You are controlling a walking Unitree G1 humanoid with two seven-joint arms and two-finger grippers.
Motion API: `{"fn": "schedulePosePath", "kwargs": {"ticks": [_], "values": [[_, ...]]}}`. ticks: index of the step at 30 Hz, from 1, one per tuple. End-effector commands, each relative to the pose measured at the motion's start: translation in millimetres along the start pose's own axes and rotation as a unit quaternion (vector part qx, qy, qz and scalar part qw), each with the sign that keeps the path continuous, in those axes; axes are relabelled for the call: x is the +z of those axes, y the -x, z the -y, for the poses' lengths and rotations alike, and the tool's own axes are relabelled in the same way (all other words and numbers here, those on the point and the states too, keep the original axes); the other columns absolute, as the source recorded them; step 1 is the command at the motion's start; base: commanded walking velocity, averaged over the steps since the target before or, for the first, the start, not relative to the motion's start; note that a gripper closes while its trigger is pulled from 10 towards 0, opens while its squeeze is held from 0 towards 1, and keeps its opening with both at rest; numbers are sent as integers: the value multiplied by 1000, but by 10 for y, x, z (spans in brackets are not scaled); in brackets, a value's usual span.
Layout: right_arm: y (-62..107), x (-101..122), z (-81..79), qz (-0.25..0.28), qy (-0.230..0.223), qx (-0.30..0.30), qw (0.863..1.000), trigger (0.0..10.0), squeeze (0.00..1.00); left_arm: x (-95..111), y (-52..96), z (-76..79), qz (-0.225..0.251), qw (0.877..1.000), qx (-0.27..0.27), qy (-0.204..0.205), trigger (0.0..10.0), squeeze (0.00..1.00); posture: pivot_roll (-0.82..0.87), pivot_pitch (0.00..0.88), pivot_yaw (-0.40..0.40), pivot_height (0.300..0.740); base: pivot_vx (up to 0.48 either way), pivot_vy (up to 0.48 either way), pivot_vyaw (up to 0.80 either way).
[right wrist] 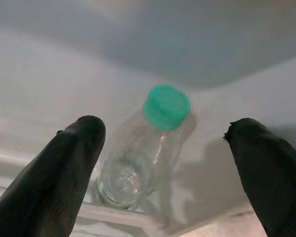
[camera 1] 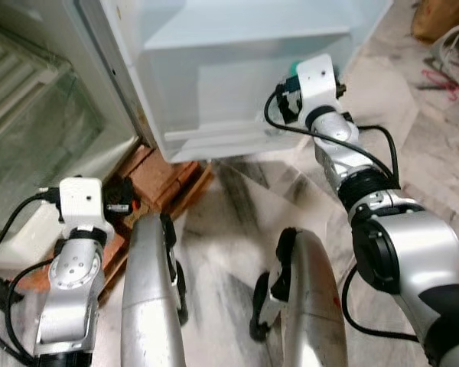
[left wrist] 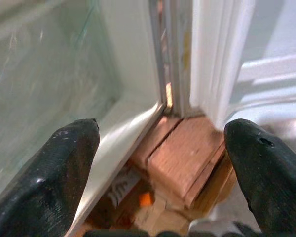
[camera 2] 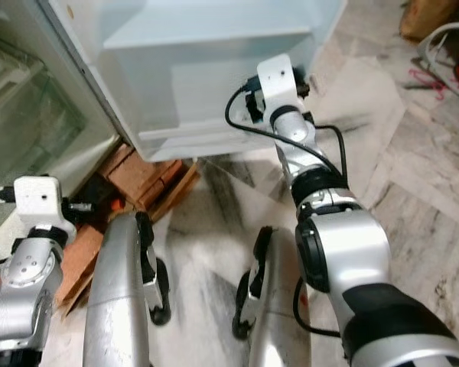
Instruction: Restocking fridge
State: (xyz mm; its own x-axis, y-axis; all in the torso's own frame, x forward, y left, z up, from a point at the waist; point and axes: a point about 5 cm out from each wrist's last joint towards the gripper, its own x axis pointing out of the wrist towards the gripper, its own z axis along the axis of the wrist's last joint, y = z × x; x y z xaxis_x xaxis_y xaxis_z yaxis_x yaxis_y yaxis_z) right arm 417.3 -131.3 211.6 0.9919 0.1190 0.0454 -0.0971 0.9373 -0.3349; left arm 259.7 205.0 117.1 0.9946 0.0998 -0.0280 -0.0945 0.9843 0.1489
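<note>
Clear bottle in fridge door shelf, right gripper released.
A clear bottle (right wrist: 138, 163) with green cap stood in the fridge door shelf (right wrist: 123, 212); right gripper (right wrist: 165, 163) fingers (right wrist: 64, 173) were spread wide either side, grasping nothing.

bottle (right wrist: 148, 153) | clear, green cap | upright | low fridge door shelf (right wrist: 113, 212)

I saw a marble floor (camera 1: 229, 229), pale with dark grey veins, spread below me. Reddish-brown bricks (camera 1: 157, 180) sat stacked on it at my left, a small orange scrap (left wrist: 146, 199) lying among them. Far to my right, red cables (camera 1: 442, 80) and a brown bag (camera 1: 444, 17) lay on the floor.
</note>
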Motion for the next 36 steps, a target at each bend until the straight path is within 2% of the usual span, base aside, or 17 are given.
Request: {"fn": "schedulePosePath", "kwargs": {"ticks": [1,7,11,12,13,14,15,16,18,20,21,22,24,30,31,33,36], "values": [[-12,80,2,18,-12,7,1000,10000,1000,-91,16,31,-13,1000,-7,-2,10000,0,113,124,-25,521,0,0,0],[14,63,-102,31,-29,39,998,10000,1000,-117,-12,60,-12,1000,-10,2,10000,0,105,98,-15,521,0,0,0],[111,-135,-176,23,-27,57,998,10000,1000,-176,-5,90,-13,1000,-13,7,10000,0,90,73,-19,521,0,0,0],[133,-178,-186,21,-28,60,998,10000,929,-188,-4,93,-14,1000,-13,7,10000,0,90,73,-19,521,0,0,0],[200,-290,-208,15,-31,64,997,10000,800,-205,3,97,-15,1000,-12,9,10000,0,85,67,-22,521,0,0,0],[244,-357,-228,11,-37,69,997,10000,455,-212,7,96,-16,1000,-11,9,10000,0,82,63,-23,521,0,0,0],[278,-403,-240,8,-42,72,996,10000,455,-219,11,98,-16,1000,-11,10,10000,0,81,61,-23,521,0,0,0],[348,-481,-263,8,-54,77,995,10000,0,-231,19,103,-16,1000,-9,12,10000,0,76,56,-23,521,0,0,0],[451,-570,-290,14,-61,81,995,10000,0,-251,31,103,-17,1000,-9,14,10000,0,63,49,-17,521,0,0,0],[572,-677,-335,13,-90,81,993,10000,0,-290,53,87,-22,1000,-5,17,10000,0,37,38,8,521,0,0,0],[680,-721,-367,25,-90,80,992,10000,0,-333,72,70,-29,999,-2,22,10000,0,19,28,20,521,0,0,0],[680,-721,-367,25,-90,80,992,10000,0,-333,72,70,-29,999,-2,22,10000,0,19,28,20,521,0,0,0],[882,-738,-408,49,-103,70,991,10000,0,-391,94,75,-36,999,-14,17,10000,0,3,2,26,521,0,0,0],[1161,-879,-393,50,-156,14,986,10000,0,-429,65,53,-32,999,0,18,10000,0,6,0,3,521,0,0,0],[1161,-879,-393,50,-156,14,986,10000,0,-429,65,53,-32,999,0,18,10000,0,6,0,3,521,0,0,0],[1256,-969,-384,35,-173,-18,984,10000,0,-442,36,72,-29,999,2,23,10000,0,4,0,-6,526,0,0,0],[1285,-1067,-424,8,-195,-30,980,10000,0,-413,-54,143,-20,999,-9,28,10000,0,-2,0,-11,551,0,0,0]]}}
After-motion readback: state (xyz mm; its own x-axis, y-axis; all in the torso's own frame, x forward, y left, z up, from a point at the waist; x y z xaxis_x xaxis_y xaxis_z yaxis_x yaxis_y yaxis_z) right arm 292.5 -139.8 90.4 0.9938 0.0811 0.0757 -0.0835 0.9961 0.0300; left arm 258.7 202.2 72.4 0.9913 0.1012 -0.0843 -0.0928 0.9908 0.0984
